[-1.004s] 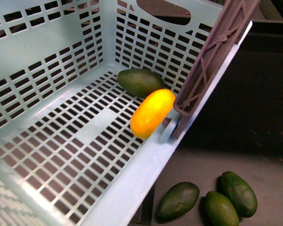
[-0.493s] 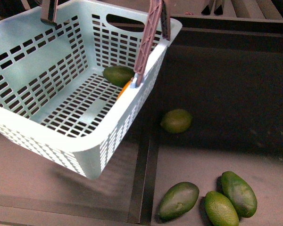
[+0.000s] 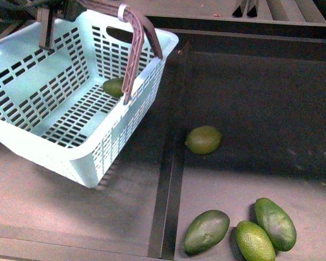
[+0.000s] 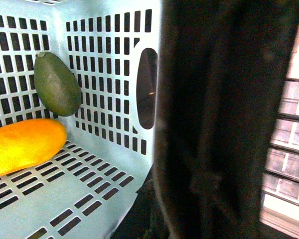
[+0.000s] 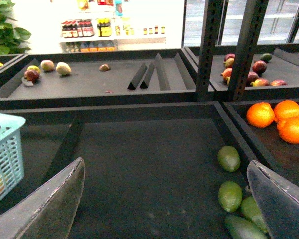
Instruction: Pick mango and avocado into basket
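Right gripper (image 5: 164,199) spread wide and empty over the dark shelf; left gripper closed on the basket handle, the dark blur in its view. Basket (image 3: 70,155) now carried further left and away than half a second ago. Mango (image 4: 22,144) and avocado (image 4: 57,83) both lying inside, side by side. Task apparently finished.

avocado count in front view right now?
5. One inside the basket, partly behind its handle; one alone on the dark shelf; three clustered in front. More may be hidden.
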